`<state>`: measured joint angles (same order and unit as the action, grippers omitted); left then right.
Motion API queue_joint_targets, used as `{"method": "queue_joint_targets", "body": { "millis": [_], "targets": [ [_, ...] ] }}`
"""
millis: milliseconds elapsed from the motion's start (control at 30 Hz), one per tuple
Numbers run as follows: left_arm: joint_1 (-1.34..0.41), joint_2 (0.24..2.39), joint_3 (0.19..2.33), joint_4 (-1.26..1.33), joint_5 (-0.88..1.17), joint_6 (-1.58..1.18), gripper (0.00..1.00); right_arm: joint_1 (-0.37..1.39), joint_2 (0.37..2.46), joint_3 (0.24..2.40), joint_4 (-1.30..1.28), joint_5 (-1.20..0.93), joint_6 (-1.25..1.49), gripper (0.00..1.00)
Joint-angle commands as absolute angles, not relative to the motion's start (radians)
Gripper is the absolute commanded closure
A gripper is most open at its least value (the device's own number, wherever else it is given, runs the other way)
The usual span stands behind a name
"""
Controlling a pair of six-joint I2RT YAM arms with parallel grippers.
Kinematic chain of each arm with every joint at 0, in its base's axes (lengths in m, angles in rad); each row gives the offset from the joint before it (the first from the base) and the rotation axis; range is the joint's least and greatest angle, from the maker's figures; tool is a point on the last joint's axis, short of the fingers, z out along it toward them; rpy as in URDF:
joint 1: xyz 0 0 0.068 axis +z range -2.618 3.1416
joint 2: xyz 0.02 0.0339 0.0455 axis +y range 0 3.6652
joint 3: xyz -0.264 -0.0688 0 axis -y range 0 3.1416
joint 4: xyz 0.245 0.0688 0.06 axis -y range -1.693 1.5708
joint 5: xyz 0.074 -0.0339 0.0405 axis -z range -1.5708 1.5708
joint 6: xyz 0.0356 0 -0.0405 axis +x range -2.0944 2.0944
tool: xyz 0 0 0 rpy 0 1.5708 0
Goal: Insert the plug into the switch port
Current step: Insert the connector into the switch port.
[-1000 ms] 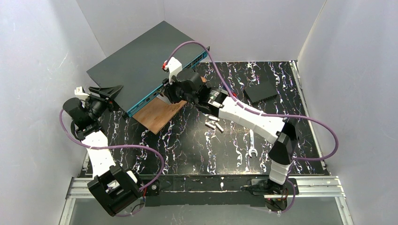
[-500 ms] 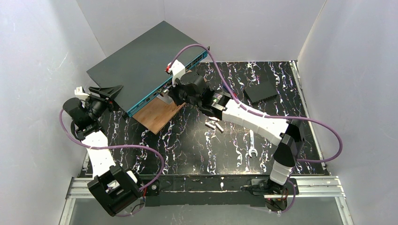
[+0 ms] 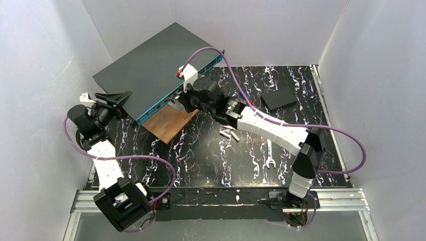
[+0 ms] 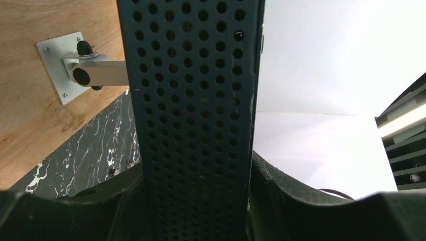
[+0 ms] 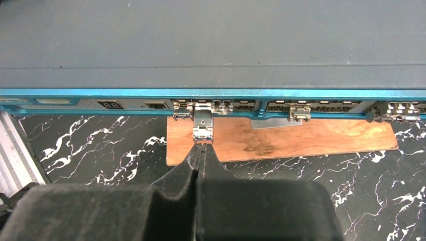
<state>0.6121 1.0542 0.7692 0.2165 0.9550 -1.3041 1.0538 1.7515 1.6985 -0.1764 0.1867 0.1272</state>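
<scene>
The switch (image 3: 150, 65), a large flat dark grey box with a teal port edge (image 5: 100, 93), lies tilted at the back left. My left gripper (image 3: 114, 98) is shut on its left end. In the left wrist view the perforated side (image 4: 193, 100) fills the gap between the fingers (image 4: 286, 193). The silver plug (image 5: 202, 123) sticks out of a port in the teal edge, over the wooden board. My right gripper (image 5: 201, 145) is shut with nothing between its jaws, its tips right at the plug's rear end. In the top view the plug shows at the right gripper's tips.
A wooden board (image 3: 171, 123) lies under the switch's port edge, with a metal bracket (image 4: 75, 70) fixed on it. Several small metal parts (image 3: 230, 134), a wrench (image 3: 270, 155) and a small flat black square box (image 3: 279, 98) lie on the black marbled table. White walls enclose three sides.
My right gripper's jaws have closed, and it has moved a little toward the switch's port edge. The left arm and the switch have not moved.
</scene>
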Motion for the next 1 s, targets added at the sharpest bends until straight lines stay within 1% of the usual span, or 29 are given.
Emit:
{"method": "queue_joint_targets", "body": {
  "millis": [0, 967],
  "targets": [
    [0.581, 1.035, 0.758, 0.202, 1.051, -1.237, 1.00, 1.054, 1.763, 1.740, -0.109, 0.182, 0.122, 0.99],
    [0.582, 1.033, 0.758, 0.203, 1.051, -1.237, 1.00, 1.054, 1.833, 1.771, -0.010, 0.183, 0.091, 0.99]
  ]
}}
